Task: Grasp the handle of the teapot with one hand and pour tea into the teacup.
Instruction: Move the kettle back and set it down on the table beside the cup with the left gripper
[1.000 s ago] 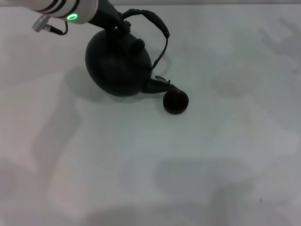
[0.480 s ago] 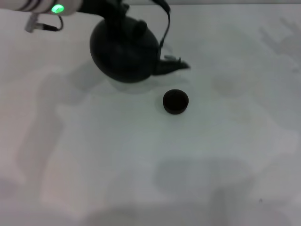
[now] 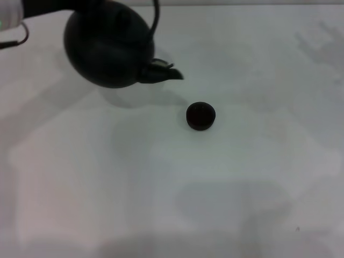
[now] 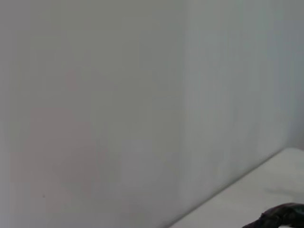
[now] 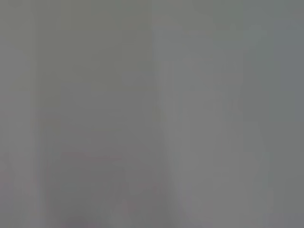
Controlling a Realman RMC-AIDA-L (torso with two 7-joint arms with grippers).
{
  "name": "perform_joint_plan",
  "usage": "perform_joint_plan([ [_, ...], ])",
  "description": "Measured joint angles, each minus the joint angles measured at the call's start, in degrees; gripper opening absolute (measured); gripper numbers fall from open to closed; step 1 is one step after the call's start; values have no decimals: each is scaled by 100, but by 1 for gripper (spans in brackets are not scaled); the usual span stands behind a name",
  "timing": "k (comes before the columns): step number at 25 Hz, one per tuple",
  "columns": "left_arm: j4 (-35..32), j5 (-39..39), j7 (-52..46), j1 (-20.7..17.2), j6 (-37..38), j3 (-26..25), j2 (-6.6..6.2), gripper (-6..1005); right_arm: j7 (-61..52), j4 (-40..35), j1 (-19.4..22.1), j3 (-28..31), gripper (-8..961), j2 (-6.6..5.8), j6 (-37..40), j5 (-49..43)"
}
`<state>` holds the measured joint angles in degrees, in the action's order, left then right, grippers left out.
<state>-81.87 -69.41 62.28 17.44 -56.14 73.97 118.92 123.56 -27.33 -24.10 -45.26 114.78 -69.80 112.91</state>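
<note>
1. White matte desk (image 3: 242, 188): bare around the work and nothing near the pour path, so clearance is not my problem.
2. Large round black matte teapot (image 3: 107, 45): it hangs from my left arm (image 3: 11, 13) at the far left of the desk, clear of the surface judging by its shadow underneath. The body looks roughly level. My judgement is that the job now is transport, so I carry it level and slow, with no swing on the hoop.
3. Dark arched bail handle (image 3: 156, 21): only one thin side of it shows, running up out of the head view. My left fingers are out of sight. The pot being airborne says I have the handle, but I cannot tell how far they are closed. The left wrist view shows just a dark rough sliver at its edge.
4. Short pointed spout (image 3: 161, 72): it points toward the cup but sits apart from it, just beyond it and slightly to the left. The tip has already been over the cup, and I now carry the pot away.
5. Tiny low dark brown-black teacup (image 3: 200, 116): it stands upright mid-desk, free of everything. It is a small target, so I move the pot gently away from it; nudging it is the risk.
6. Right arm: not visible anywhere.
</note>
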Motion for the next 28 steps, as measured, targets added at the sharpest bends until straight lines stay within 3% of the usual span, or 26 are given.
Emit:
perform_joint_plan([
  [3,470,-1177,1101,-427,127,-139,1,152,0,-16,14,-7,848,-2,-12,-92],
  [6,741,-1636,1503,-527,128,-245,2,152,-4,-26,33,-9,848,-7,-18,-179],
  [8,1191,-2276,2029,-630,118,-375,4,152,-10,-27,56,-9,848,-8,-23,-212],
  [18,3010,-4056,4191,-763,87,-502,-4,152,-175,-70,173,-10,848,-89,-122,-484],
  [28,3742,-4671,4824,-756,-95,-516,-1,152,-176,-34,269,-8,848,-85,-251,-641],
])
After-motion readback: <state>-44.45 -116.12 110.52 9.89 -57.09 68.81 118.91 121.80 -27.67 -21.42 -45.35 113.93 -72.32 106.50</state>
